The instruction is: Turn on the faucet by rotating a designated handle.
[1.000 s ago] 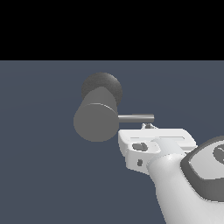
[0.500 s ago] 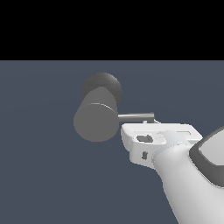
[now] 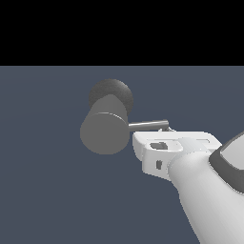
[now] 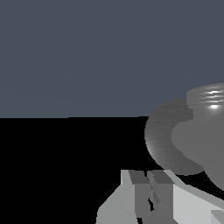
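Note:
The faucet is a thick matte grey cylinder with a flat round face and a dark rounded knob behind it. Its handle, a thin grey rod, sticks out toward the exterior view's right. My white gripper sits right under the rod's free end, and only a sliver of a finger shows there. In the wrist view the two grey fingers stand close together with nothing between them, and the gripper looks shut. The faucet's body fills the space just beyond them.
The white arm comes in from the lower part of the exterior view's right. A plain dark blue-grey floor lies all around the faucet, and no other objects show.
The hand has risen, closing up under the rod's tip. The rod's free end now sits slightly higher than before.

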